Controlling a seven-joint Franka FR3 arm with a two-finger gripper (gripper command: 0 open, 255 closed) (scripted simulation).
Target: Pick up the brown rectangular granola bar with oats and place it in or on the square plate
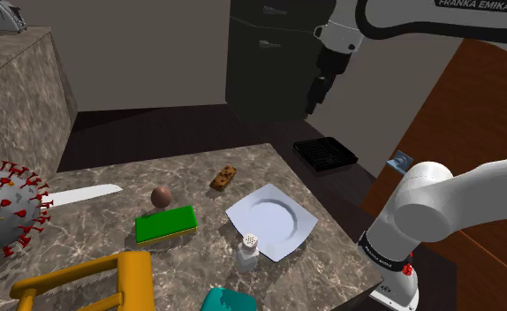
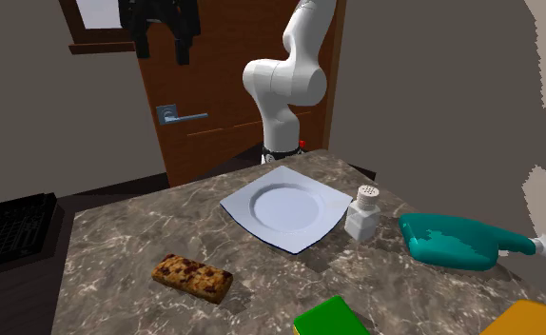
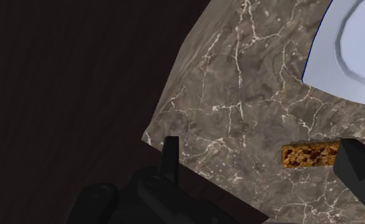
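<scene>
The brown granola bar (image 1: pixel 223 178) (image 2: pixel 192 278) lies flat on the marble table, near its far edge in the shoulder view. The white square plate (image 1: pixel 271 221) (image 2: pixel 285 206) sits a short way beside it, nearer the arm's stand. My black gripper (image 1: pixel 318 95) (image 2: pixel 162 43) hangs high above the table's edge, open and holding nothing. In the wrist view the gripper (image 3: pixel 264 162) looks down on the table's corner. The bar (image 3: pixel 309 154) lies far below, close to one finger, and a corner of the plate (image 3: pixel 353 44) lies beyond it.
A white shaker (image 1: pixel 248 251) (image 2: pixel 362 211) stands by the plate. A green sponge (image 1: pixel 165 224), a brown ball (image 1: pixel 161 195), a spiky virus toy (image 1: pixel 4 208), a yellow object (image 1: pixel 93 283) and a teal object (image 2: pixel 452 240) share the table. A black tray (image 1: pixel 325 153) lies on the floor.
</scene>
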